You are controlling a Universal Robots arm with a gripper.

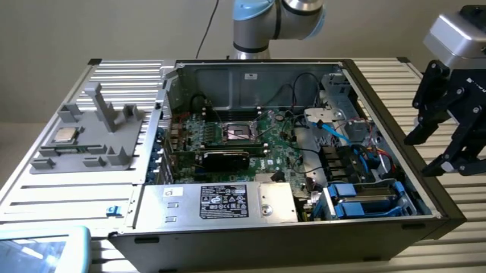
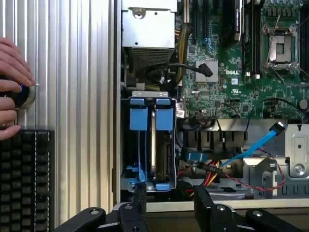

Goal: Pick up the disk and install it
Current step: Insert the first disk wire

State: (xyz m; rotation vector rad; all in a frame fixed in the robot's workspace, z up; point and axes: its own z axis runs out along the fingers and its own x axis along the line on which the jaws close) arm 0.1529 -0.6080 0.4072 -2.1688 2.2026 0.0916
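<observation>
The disk (image 1: 363, 200), a silver-grey drive in a bright blue carrier, stands on edge in the drive cage at the near corner of the open computer case, on the exterior view's right. In the wrist view the disk (image 2: 155, 145) shows its thin metal edge between two blue carrier handles. My gripper (image 1: 438, 152) hangs above and outside the case's wall on the exterior view's right, well apart from the disk. Its black fingers stand open with nothing between them. In the wrist view the gripper (image 2: 171, 205) shows over the case's rim.
A silver power supply box (image 1: 224, 202) with a black label lies beside the cage. A blue cable (image 2: 256, 145) crosses near the motherboard (image 2: 241, 72). A grey fixture (image 1: 95, 133) holds a processor chip (image 1: 65, 135). A hand (image 2: 12, 92) rests by a keyboard (image 2: 26, 179).
</observation>
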